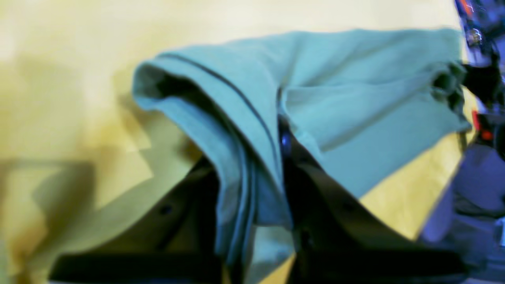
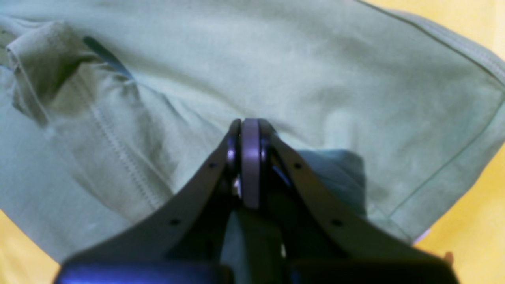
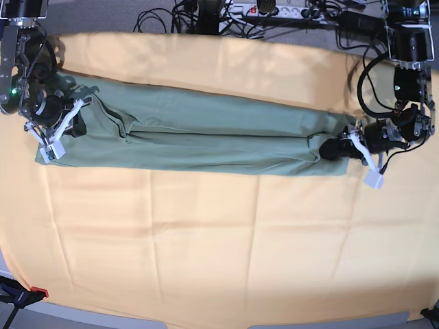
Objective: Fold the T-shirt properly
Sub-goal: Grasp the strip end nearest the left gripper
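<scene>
I am holding the T-shirt [image 3: 199, 137] stretched into a long narrow band across the upper half of the base view, over the yellow cloth [image 3: 206, 247] covering the worktop. My right pincer [image 3: 62, 123], at the left edge of that view, is gripping the shirt's left end; in its wrist view the jaws are standing pressed together with the green fabric [image 2: 315, 79] spreading out beyond the tips. My left pincer [image 3: 343, 146], at the right of the base view, is clamping the shirt's other end, and its wrist view is showing bunched folds [image 1: 244, 157] running down between the closed jaws.
</scene>
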`<move>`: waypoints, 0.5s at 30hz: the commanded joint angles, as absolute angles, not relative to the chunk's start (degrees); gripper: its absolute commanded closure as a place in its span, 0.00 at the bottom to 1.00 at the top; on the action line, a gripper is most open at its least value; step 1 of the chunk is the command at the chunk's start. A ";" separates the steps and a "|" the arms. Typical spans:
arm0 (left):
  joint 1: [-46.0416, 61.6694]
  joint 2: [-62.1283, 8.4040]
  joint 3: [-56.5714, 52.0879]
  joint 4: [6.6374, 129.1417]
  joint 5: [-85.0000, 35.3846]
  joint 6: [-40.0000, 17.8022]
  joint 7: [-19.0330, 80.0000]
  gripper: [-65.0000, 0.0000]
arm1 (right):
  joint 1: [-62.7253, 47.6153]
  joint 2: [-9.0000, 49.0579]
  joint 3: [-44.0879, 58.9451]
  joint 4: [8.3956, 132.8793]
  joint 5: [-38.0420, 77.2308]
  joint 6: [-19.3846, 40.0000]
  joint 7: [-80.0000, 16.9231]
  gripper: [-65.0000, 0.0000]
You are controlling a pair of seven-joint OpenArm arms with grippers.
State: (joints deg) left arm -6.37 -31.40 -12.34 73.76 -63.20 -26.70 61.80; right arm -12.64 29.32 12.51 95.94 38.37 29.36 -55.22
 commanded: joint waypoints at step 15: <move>-7.49 -32.69 -12.78 74.67 -76.93 -28.80 66.26 1.00 | -12.53 30.15 12.80 96.27 37.43 29.15 -56.16 1.00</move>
State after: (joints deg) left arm -6.42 -31.64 -12.25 73.84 -75.70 -28.49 66.81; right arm -12.64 29.32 12.51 95.94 38.41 29.36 -55.20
